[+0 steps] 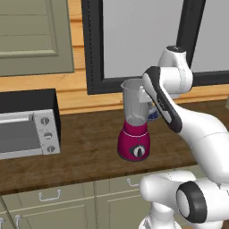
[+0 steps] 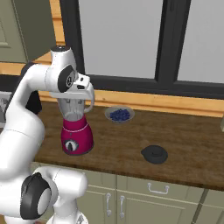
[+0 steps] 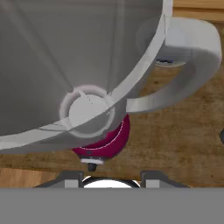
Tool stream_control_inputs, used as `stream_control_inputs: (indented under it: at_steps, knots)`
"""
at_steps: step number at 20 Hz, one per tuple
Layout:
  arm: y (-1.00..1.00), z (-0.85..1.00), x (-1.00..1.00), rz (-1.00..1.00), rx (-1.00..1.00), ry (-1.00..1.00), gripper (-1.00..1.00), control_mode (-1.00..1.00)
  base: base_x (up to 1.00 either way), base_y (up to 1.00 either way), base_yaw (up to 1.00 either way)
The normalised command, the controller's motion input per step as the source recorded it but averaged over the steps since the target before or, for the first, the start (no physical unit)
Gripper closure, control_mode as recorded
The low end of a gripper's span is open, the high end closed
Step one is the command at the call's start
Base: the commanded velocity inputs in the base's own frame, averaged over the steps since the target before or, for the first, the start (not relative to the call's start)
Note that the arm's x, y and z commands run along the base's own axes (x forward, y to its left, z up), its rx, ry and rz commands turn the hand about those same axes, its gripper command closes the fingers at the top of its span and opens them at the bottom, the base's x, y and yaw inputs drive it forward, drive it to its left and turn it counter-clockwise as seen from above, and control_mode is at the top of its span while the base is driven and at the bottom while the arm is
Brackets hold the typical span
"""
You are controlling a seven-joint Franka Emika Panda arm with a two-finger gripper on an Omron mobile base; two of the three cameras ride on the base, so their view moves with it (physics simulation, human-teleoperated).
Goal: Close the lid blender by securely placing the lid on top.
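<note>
Above the open blender (image 1: 133, 120) hangs the hand, jaws' state untellable — the lid (image 2: 154, 154) lies well apart on the worktop (image 2: 183, 144); descending risks clipping the jar's handle

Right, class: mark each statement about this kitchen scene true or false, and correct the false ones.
1. The lid sits on the blender. False: it lies on the counter, apart from it.
2. The bowl holds blueberries. True.
3. The blender's base is green. False: magenta.
4. A toaster oven stands on the counter. True.
5. The blender jar is open on top. True.
</note>
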Motion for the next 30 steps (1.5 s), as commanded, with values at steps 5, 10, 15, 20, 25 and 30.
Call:
stream_control_inputs:
  at_steps: [5,10,15,20,25,30]
  knots:
    - [-0.68,-0.04,-0.31,-0.09,0.03,0.0,-1.0,-1.0,0.0,0.0,0.0]
    - [-1.0,-0.15,-0.22,-0.29,0.08,0.03,-1.0,-1.0,0.0,0.0,0.0]
    - [-1.0,-0.23,-0.06,-0.39,0.05,0.11,-1.0,-1.0,0.0,0.0,0.0]
    - [-1.0,-0.4,-0.01,-0.43,0.06,0.09,-1.0,-1.0,0.0,0.0,0.0]
    - [-1.0,-0.6,0.06,-0.3,0.08,0.08,-1.0,-1.0,0.0,0.0,0.0]
    - [-0.46,-0.24,0.0,-0.03,0.07,0.01,-1.0,-1.0,0.0,0.0,0.0]
